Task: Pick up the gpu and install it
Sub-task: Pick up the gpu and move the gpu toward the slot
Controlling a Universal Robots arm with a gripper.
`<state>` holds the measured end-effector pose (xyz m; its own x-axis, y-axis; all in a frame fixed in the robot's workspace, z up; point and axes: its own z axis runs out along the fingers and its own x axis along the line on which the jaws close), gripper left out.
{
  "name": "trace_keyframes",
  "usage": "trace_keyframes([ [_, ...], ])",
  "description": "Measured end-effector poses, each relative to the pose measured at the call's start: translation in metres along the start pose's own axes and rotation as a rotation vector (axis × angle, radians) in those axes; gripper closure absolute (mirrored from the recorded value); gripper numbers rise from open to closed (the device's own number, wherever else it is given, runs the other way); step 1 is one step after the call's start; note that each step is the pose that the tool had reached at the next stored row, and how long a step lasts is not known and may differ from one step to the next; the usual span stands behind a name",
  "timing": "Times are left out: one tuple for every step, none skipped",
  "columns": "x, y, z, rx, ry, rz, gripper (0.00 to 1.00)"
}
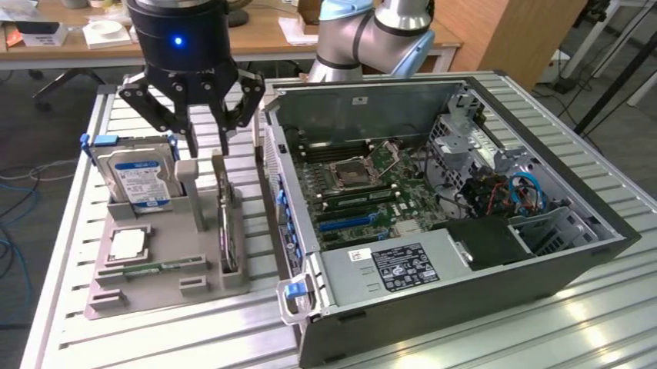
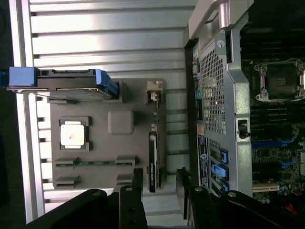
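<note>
**GPU pick: squaring up the grasp**

Obs: gripper hangs over the grey fixture tray. Claw is released, nothing in it. In the wrist view the fingers stand apart w/ the near end of the gpu btw them. There is a gap on both sides and no contact I can make out.

Gpu loc: it stands upright on its long edge in the slot along the tray's side closest to the PC case, at the exterior view's right of the tray. It is not lifted. The blue slot on the board inside the case is bare.

Neighbours: hard drive is far-left on the tray. Cpu and memory stick are nearer, also left, all apart from the card. The grey post stands just left of the card and is the closest obstacle.

How to do it well (judgement, not obs):
- Centre first. The card looks closer to one finger than the other, so shift sideways till the gaps match, else the first pad to touch shoves it.
- Keep the pads parallel to the card faces. Skew would prob. twist it in its slot.
- Come down straight, and watch the post-side finger for clearance.
- Take the flat faces, not the metal end bracket.
- The card is thin and stands on edge, so it likely tips easily. Close slowly and check both pads seat before you trust the hold.
</note>
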<state>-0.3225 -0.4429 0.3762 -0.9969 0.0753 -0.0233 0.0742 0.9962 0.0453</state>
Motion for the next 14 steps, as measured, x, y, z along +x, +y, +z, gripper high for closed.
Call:
trace_keyframes([
  [0.000, -0.0001, 0.0018, 0.0001, 0.0001, 0.000, 0.59],
  [0.000, -0.0002, 0.0036, 0.0000, 0.0000, 0.000, 0.59],
  [0.000, -0.0003, 0.0055, 0.0000, 0.0000, 0.000, 0.59],
  [0.000, -0.0003, 0.0073, 0.0000, 0.0000, 0.000, 0.59],
  [0.000, -0.0004, 0.0091, 0.0000, 0.0000, 0.000, 0.59],
  [0.000, -0.0005, 0.0109, 0.0000, 0.0000, 0.000, 0.59],
  [0.000, -0.0006, 0.0128, -0.0001, 0.0000, 0.000, 0.59],
  [0.000, -0.0007, 0.0145, 0.0000, 0.0000, 0.000, 0.59],
  [0.000, -0.0008, 0.0164, 0.0001, 0.0000, 0.000, 0.59],
  [0.000, -0.0009, 0.0183, 0.0000, 0.0000, 0.000, 0.59],
  [0.000, -0.0009, 0.0201, 0.0000, 0.0000, 0.000, 0.59],
  [0.000, -0.0010, 0.0219, 0.0000, 0.0000, 0.000, 0.59],
  [0.001, -0.0011, 0.0237, 0.0000, 0.0000, 0.000, 0.59],
  [0.001, -0.0011, 0.0254, 0.0000, 0.0000, 0.000, 0.59],
])
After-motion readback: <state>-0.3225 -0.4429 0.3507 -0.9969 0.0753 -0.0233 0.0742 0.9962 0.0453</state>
